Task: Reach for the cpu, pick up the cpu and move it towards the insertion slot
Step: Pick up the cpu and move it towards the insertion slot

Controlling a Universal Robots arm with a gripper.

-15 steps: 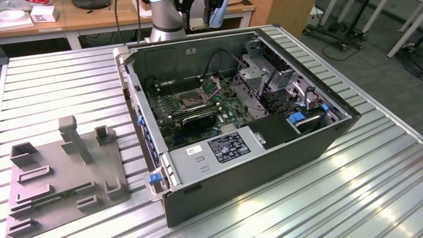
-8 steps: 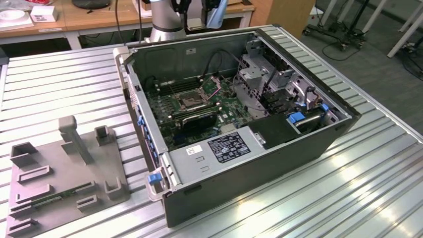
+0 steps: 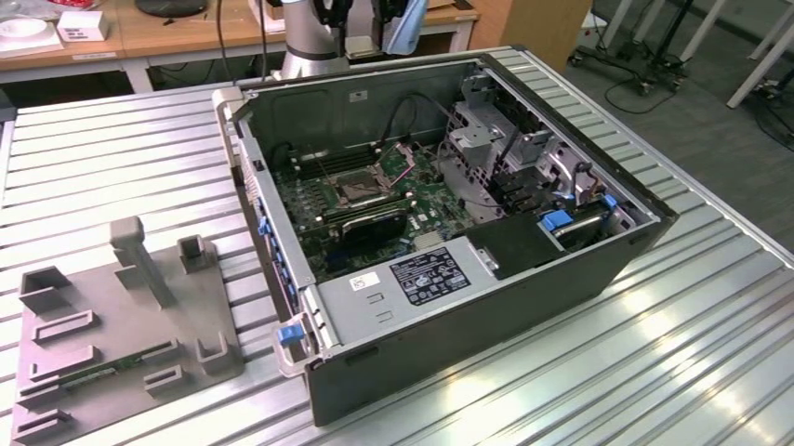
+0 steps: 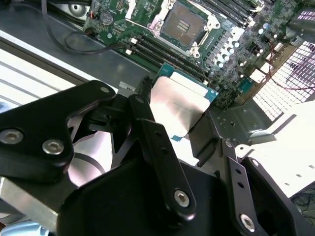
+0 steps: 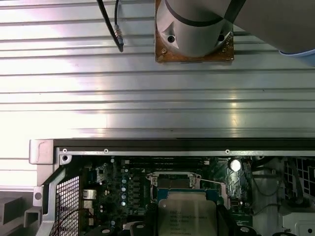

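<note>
The cpu (image 4: 178,104) is a thin square chip with a pale silvery top and a green edge. My gripper (image 4: 177,129) is shut on it, one black finger (image 4: 147,129) on each side, and the chip hangs above the motherboard. In the first wrist view the cpu (image 5: 190,216) sits between the dark fingers (image 5: 152,219), just short of the insertion slot (image 5: 178,183). The insertion slot (image 4: 185,24) is a square dark socket in a silvery frame, open and bare. In the exterior view the insertion slot (image 3: 353,191) lies in the middle of the green board.
The open computer case (image 3: 496,307) lies on the ribbed metal table (image 3: 112,177). Black memory slots (image 4: 162,58) run beside the socket. A gray fixture plate (image 3: 118,321) holding a green memory stick (image 3: 106,368) stands at the exterior view's left. The arm's base (image 5: 194,27) is bolted behind the case.
</note>
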